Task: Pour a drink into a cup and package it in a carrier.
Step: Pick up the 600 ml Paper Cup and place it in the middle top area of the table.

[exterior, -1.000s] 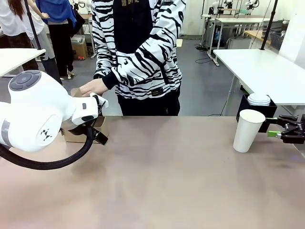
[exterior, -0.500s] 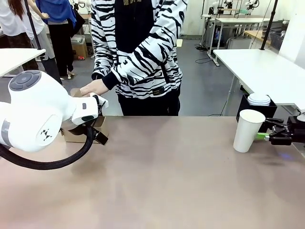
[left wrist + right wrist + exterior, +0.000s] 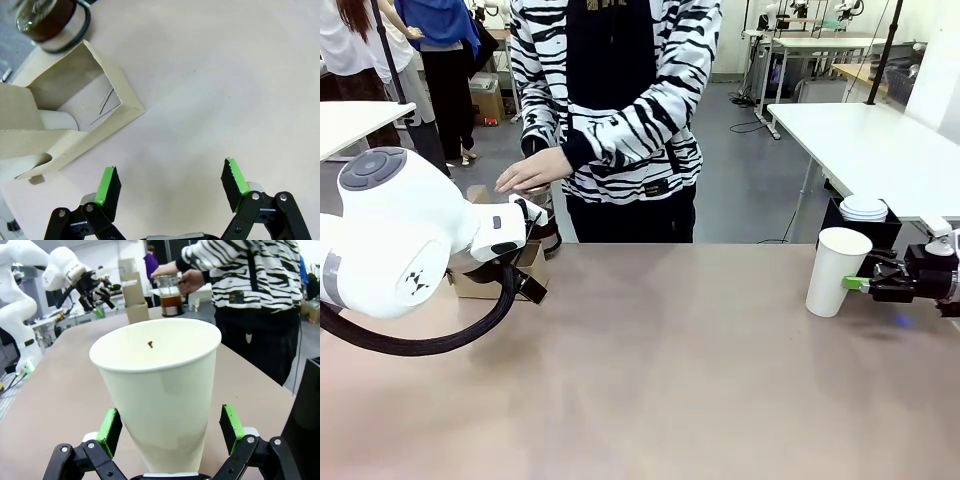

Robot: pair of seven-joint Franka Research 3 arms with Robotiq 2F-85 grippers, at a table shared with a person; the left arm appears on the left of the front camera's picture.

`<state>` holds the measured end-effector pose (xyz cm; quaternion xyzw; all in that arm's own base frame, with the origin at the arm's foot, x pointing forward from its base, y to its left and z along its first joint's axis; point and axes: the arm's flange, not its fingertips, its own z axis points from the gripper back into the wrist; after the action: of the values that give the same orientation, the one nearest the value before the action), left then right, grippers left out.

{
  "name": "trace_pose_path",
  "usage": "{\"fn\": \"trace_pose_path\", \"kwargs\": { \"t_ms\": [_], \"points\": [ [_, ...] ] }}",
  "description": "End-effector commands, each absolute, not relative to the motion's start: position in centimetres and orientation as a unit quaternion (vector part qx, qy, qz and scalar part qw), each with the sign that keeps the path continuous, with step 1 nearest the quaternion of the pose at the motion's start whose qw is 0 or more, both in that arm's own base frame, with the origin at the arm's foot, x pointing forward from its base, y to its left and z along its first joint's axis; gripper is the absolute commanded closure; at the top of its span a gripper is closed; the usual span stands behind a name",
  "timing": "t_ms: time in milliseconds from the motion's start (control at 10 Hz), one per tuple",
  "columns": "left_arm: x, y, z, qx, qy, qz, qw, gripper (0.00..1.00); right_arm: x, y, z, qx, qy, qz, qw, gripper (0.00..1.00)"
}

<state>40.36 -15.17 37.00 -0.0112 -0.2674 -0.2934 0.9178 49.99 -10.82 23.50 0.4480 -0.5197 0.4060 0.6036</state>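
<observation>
The white paper cup point(image 3: 838, 272) stands lidless on the table at the right. My right gripper point(image 3: 855, 283) reaches it from the right. In the right wrist view the cup point(image 3: 160, 390) stands between the green pads of that gripper point(image 3: 170, 430), which is open with a small gap on each side. The brown cardboard carrier point(image 3: 492, 278) sits at the far left, partly behind my left arm point(image 3: 400, 235). My left gripper point(image 3: 170, 187) hangs open over bare table beside the carrier point(image 3: 75, 115). A person's hand point(image 3: 528, 170) holds the glass pitcher of dark drink point(image 3: 171, 297) next to the carrier.
A black box point(image 3: 860, 232) with stacked white lids point(image 3: 863, 208) stands just behind the cup. The person in a striped top stands at the far edge. The table's brown middle point(image 3: 670, 360) lies between the two arms.
My right gripper has slid left until its fingers straddle the cup. The person's hand has lifted off the carrier, and the pitcher now shows beside it. The left arm stayed still.
</observation>
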Motion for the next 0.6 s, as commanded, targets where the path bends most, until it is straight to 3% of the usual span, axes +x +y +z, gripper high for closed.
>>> {"fn": "trace_pose_path", "kwargs": {
  "t_ms": [0, 500],
  "points": [
    [40.3, -15.2, 37.0, -0.012, -0.268, -0.294, 0.918, 0.0, 51.4, -10.2, 23.0, 0.464, -0.524, 0.402, 0.59, 0.0],
    [40.3, -15.2, 37.0, -0.012, -0.268, -0.294, 0.918, 0.0, 52.3, -7.4, 22.7, 0.488, -0.514, 0.428, 0.561, 0.0]
  ]
}}
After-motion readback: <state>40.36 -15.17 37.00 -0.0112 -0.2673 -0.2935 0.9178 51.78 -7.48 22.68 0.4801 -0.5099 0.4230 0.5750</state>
